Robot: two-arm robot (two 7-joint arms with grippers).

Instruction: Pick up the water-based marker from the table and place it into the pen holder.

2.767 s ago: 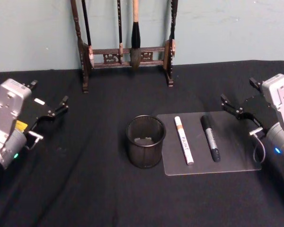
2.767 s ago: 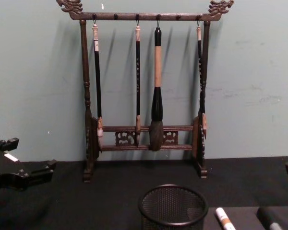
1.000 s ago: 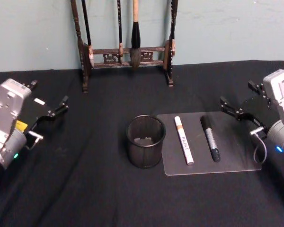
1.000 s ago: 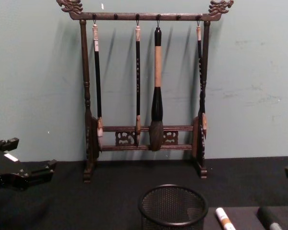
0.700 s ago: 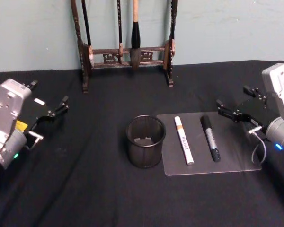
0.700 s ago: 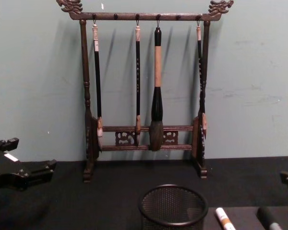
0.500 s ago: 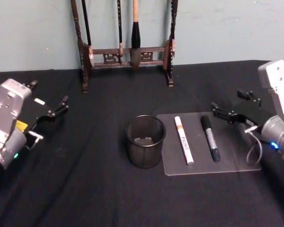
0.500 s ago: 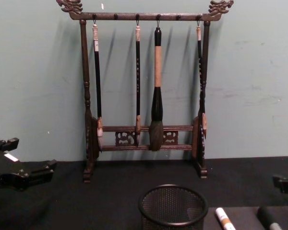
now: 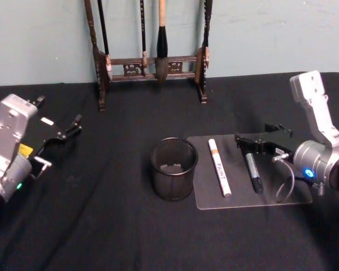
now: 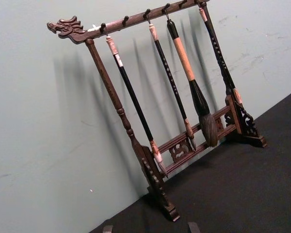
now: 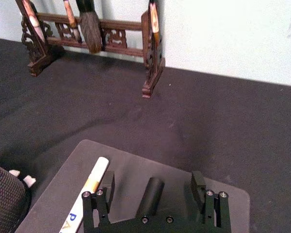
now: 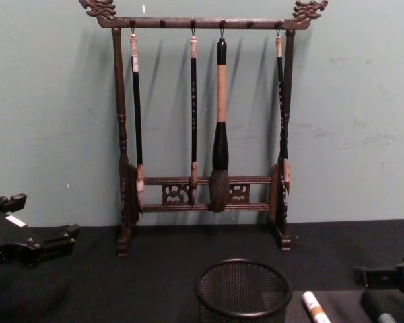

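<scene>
The water-based marker (image 9: 254,174) is black with a grey label and lies on a grey mat (image 9: 282,195), right of a white marker (image 9: 219,167) printed PAINT. My right gripper (image 9: 252,135) hangs open over its capped far end. In the right wrist view the black cap (image 11: 152,191) sits between the two fingers (image 11: 108,186), apart from both. The pen holder (image 9: 174,169), a round black mesh cup, stands upright left of the mat with small pale bits at its bottom. My left gripper (image 9: 59,110) is parked open at the table's left.
A tall dark wooden brush rack (image 9: 152,62) with hanging brushes stands at the back against the wall. Black cloth (image 9: 101,226) covers the table. The white marker (image 11: 89,194) lies close beside my right gripper's finger, toward the pen holder (image 11: 5,204).
My right gripper has swung in from the table's right edge over the mat and now straddles the black marker's cap. The left arm, markers and cup have not moved.
</scene>
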